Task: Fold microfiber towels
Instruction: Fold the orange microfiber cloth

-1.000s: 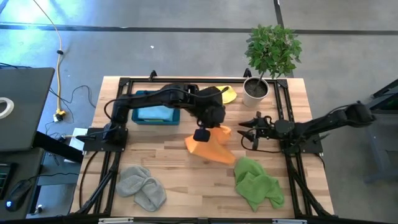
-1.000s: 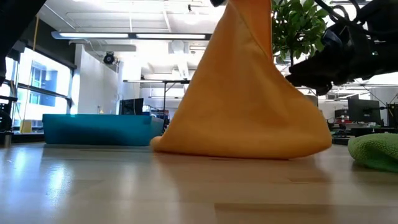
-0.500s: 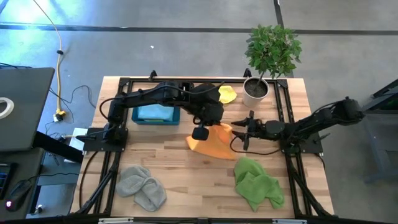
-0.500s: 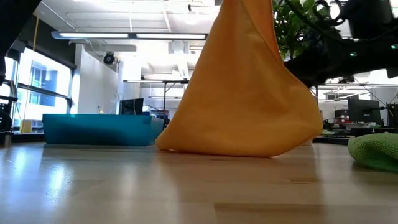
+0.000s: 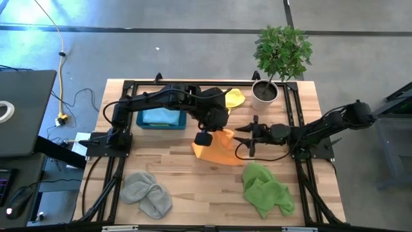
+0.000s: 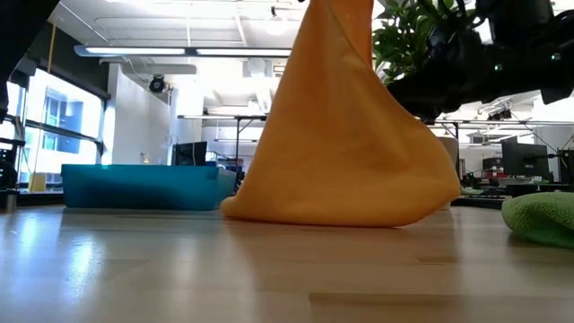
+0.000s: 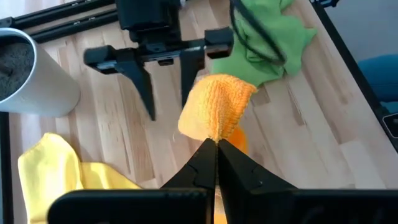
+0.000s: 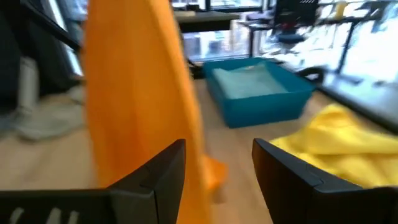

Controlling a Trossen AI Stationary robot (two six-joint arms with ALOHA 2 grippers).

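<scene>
My left gripper (image 5: 219, 127) is over the table's middle, shut on the orange towel (image 5: 217, 151), which rises like a tent in the low view (image 6: 341, 152). My right gripper (image 5: 248, 136) is open just right of the orange towel, level with its raised part, touching nothing. Its two fingers show in the left wrist view (image 7: 165, 93) and the towel stands close before them in the right wrist view (image 8: 137, 93). A yellow towel (image 5: 235, 97), a green towel (image 5: 265, 191) and a grey towel (image 5: 147, 193) lie crumpled on the table. My left gripper pinches a bunched tip of the orange towel (image 7: 216, 127) between its two fingertips. The fingers come from above, pointing down. The towel hangs below them in a cone, and its lower edge (image 6: 332, 215) rests on the table.
A teal tray (image 5: 143, 122) with a light cloth inside stands at the far left. A potted plant (image 5: 265, 93) stands at the far right corner. Black frame rails run along the table's sides. Bare wood lies in the near middle.
My right gripper has moved toward the table's left edge, up to the orange towel, staying open. My left gripper has shifted slightly left with the towel's raised tip, and the hanging cone has leaned and narrowed while its lower edge stays on the table.
</scene>
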